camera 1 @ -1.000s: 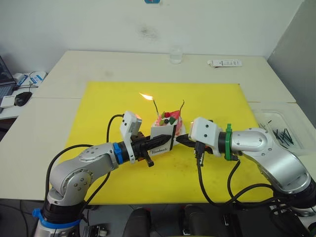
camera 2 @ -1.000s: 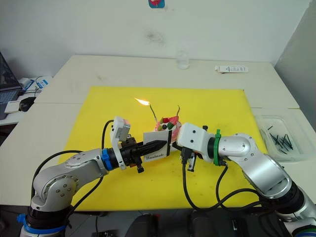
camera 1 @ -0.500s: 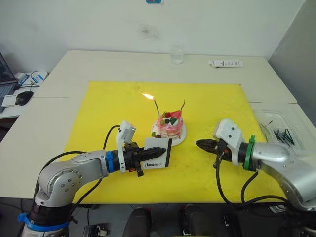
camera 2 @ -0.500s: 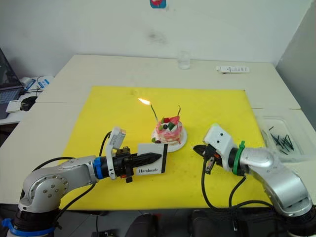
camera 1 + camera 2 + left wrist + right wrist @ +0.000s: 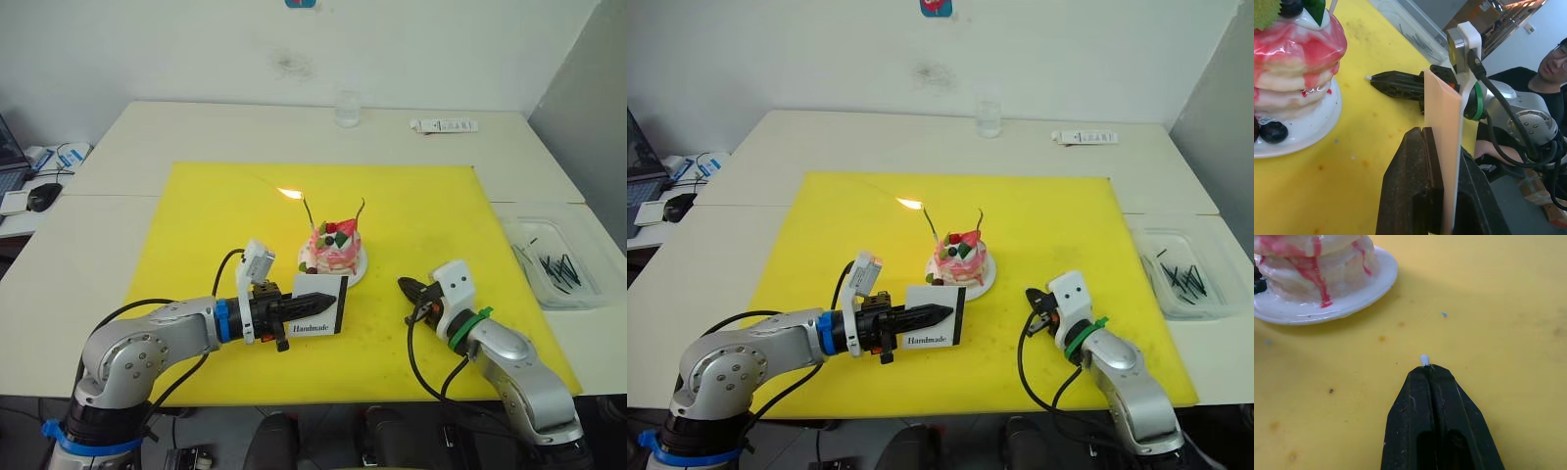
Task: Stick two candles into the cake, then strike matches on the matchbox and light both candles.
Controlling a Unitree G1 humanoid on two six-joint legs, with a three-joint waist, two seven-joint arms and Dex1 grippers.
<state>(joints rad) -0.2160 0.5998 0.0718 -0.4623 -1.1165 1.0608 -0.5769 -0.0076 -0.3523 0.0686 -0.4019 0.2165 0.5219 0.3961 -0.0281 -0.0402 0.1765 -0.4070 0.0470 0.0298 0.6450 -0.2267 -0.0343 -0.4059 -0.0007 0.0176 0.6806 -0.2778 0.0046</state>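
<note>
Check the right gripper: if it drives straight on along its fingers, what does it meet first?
Judging by the wrist view, the right gripper, shut on a white-tipped match, would cross bare yellow mat, likely passing right of the cake's white plate. Depth unclear.

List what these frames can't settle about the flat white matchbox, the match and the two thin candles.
- Flat white matchbox: the dark strip along its right edge is likely, but not surely, the striking strip; the left wrist view shows it edge-on in the left gripper.
- Match: a whitish tip pokes from the shut right gripper; the fingers hide the rest.
- Thin right candle: tip too small to tell if lit; the left candle burns.
</note>
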